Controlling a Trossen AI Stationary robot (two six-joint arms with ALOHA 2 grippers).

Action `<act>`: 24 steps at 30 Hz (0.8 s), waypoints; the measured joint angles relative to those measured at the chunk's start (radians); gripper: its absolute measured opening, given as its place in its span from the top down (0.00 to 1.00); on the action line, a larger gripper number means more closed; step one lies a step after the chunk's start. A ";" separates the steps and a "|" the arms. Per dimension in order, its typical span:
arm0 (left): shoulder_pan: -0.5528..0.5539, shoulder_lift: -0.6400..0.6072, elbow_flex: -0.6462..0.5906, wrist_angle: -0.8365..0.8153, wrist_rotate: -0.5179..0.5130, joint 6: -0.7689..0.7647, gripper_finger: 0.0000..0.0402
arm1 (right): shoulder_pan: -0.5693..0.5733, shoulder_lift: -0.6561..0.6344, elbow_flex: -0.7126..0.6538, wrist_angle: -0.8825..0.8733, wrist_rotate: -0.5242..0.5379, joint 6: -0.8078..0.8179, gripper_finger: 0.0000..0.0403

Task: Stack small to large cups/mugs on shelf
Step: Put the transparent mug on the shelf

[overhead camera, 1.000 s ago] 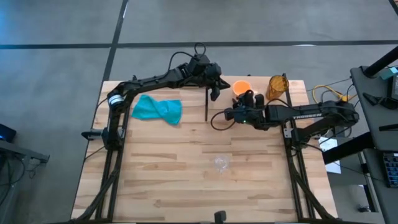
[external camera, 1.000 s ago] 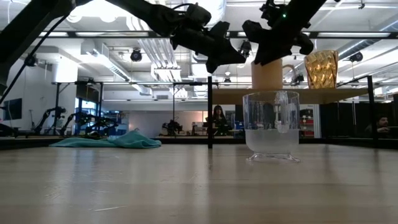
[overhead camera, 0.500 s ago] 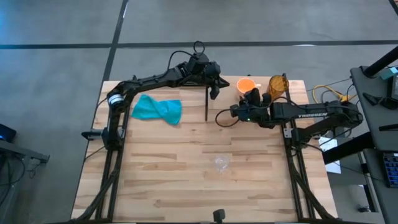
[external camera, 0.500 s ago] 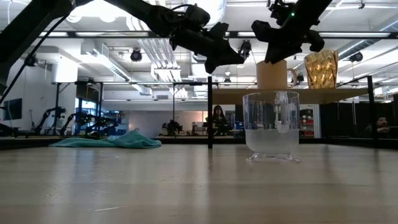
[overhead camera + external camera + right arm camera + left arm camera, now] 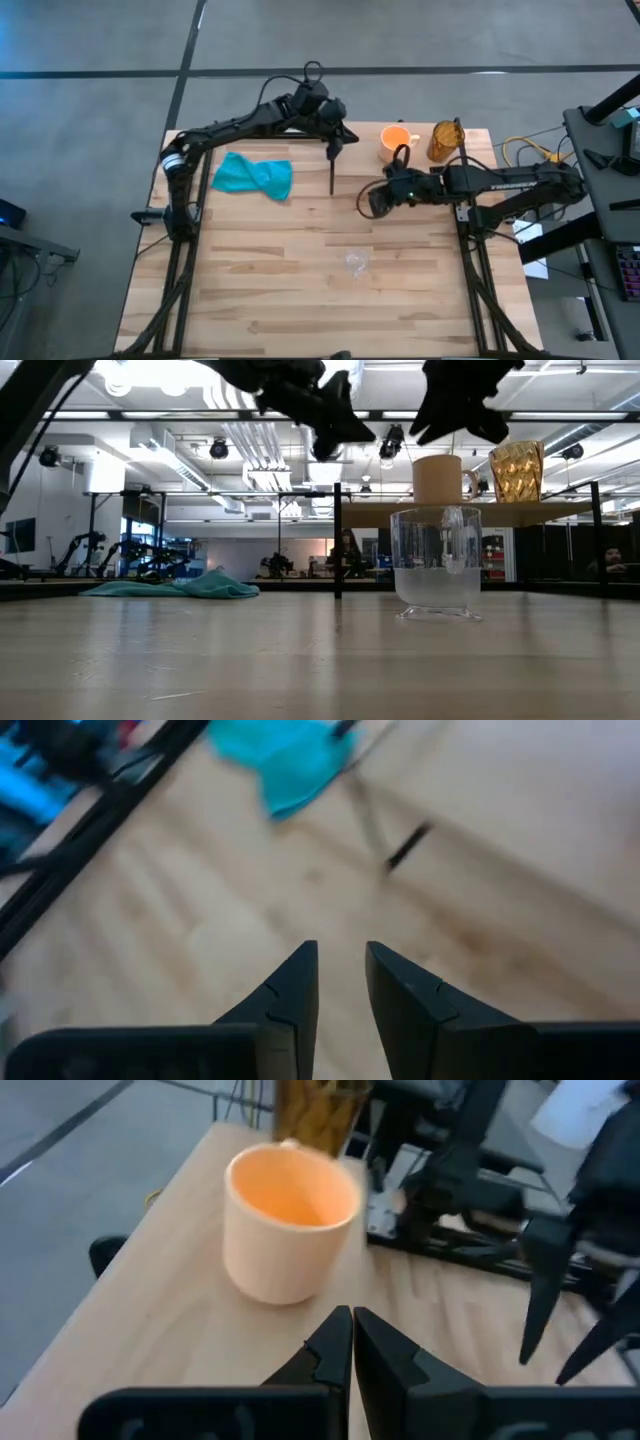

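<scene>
On the shelf [image 5: 470, 140], orange mug [image 5: 395, 141] and brown cup [image 5: 446, 140] stand side by side. Glass cup [image 5: 355, 262] waits on the table [image 5: 250, 290]. Right gripper [image 5: 372, 201], slightly parted, empty, likely fetches it next. Left gripper [image 5: 336, 143] closed, idle.

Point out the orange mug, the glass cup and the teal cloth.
orange mug [image 5: 394, 141], high view, on its open mouth.
glass cup [image 5: 436, 565], low view, on the middle of its wall.
teal cloth [image 5: 254, 176], high view, on its middle fold.

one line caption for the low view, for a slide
Clear glass cup on the table, orange mug and brown cup on the shelf behind.
</scene>
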 joint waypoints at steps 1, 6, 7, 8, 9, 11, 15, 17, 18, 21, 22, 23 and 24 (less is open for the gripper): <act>-0.003 -0.018 0.000 -0.014 0.002 -0.001 1.00 | 0.014 0.000 0.008 -0.005 -0.021 -0.003 0.80; -0.030 -0.120 -0.006 -0.165 0.004 -0.004 1.00 | 0.091 0.003 0.034 -0.023 -0.045 0.030 0.80; -0.038 -0.136 -0.006 -0.219 0.002 -0.004 1.00 | 0.106 0.003 0.035 -0.022 -0.045 0.041 0.80; -0.048 -0.151 -0.008 -0.263 -0.004 -0.003 1.00 | 0.120 0.003 0.035 -0.023 -0.046 0.055 0.80; -0.062 -0.161 -0.010 -0.300 -0.008 0.003 1.00 | 0.132 0.003 0.035 -0.025 -0.051 0.066 0.80; -0.084 -0.184 -0.013 -0.370 -0.011 0.013 1.00 | 0.156 0.004 0.035 -0.038 -0.072 0.074 0.80; -0.130 -0.226 -0.035 -0.437 -0.012 -0.002 1.00 | 0.199 0.015 0.035 -0.108 -0.097 0.071 0.80; -0.158 -0.232 -0.046 -0.441 -0.013 -0.004 1.00 | 0.212 0.025 0.035 -0.148 -0.097 0.066 0.80; -0.168 -0.234 -0.054 -0.434 -0.014 -0.005 1.00 | 0.213 0.030 0.035 -0.167 -0.097 0.066 0.80; -0.202 -0.236 -0.081 -0.423 -0.014 -0.007 1.00 | 0.214 0.055 0.035 -0.198 -0.097 0.072 0.80; -0.212 -0.236 -0.090 -0.419 -0.014 -0.012 1.00 | 0.214 0.062 0.034 -0.201 -0.097 0.074 0.80; -0.221 -0.236 -0.102 -0.420 -0.014 -0.033 1.00 | 0.214 0.068 0.034 -0.200 -0.097 0.075 0.80; -0.230 -0.235 -0.114 -0.420 -0.014 -0.062 1.00 | 0.214 0.073 0.034 -0.198 -0.097 0.083 0.80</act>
